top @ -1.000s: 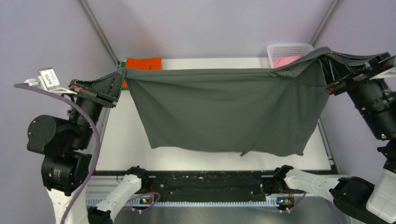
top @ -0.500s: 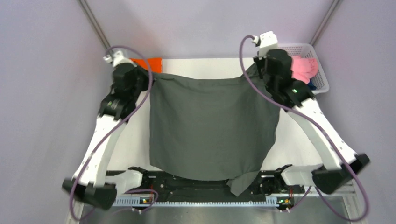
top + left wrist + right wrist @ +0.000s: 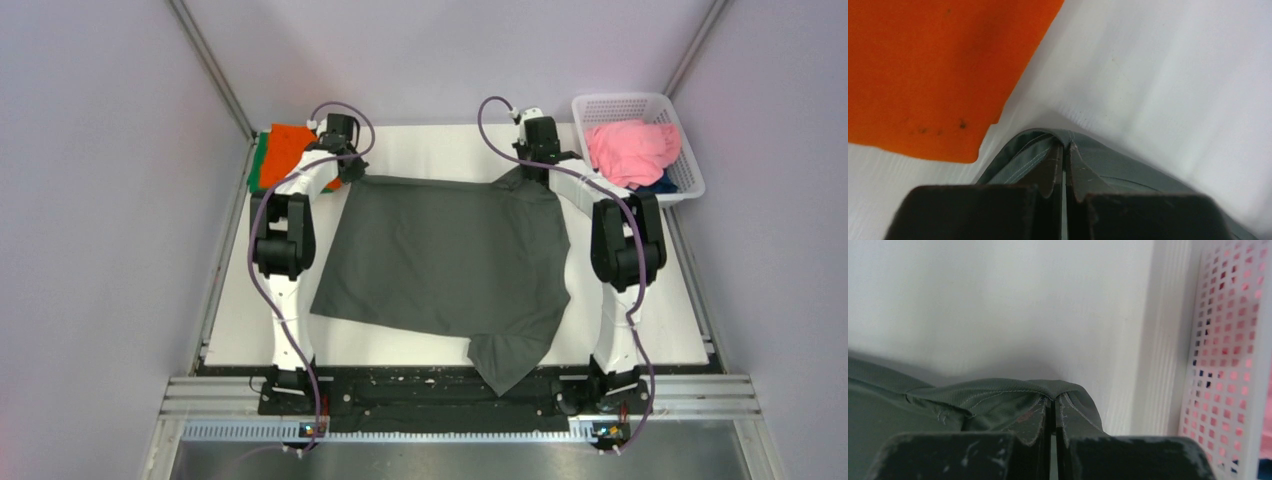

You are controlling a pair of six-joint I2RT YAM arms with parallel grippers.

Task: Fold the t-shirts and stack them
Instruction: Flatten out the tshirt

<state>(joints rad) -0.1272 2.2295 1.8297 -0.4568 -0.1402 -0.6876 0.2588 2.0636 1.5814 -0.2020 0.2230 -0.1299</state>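
A dark grey t-shirt (image 3: 450, 255) lies spread over the middle of the white table, one sleeve hanging over the near edge. My left gripper (image 3: 350, 172) is shut on its far left corner (image 3: 1098, 160), jaws pinching the hem. My right gripper (image 3: 532, 172) is shut on its far right corner (image 3: 998, 395). A folded orange t-shirt (image 3: 290, 148) lies on a green one (image 3: 260, 160) at the far left; the orange one fills the upper left of the left wrist view (image 3: 933, 70). A pink t-shirt (image 3: 630, 150) and a navy one (image 3: 660, 184) sit in the basket.
The white lattice basket (image 3: 620, 104) stands at the far right corner of the table, and its wall shows close to my right gripper in the right wrist view (image 3: 1228, 355). Grey walls enclose the table on three sides.
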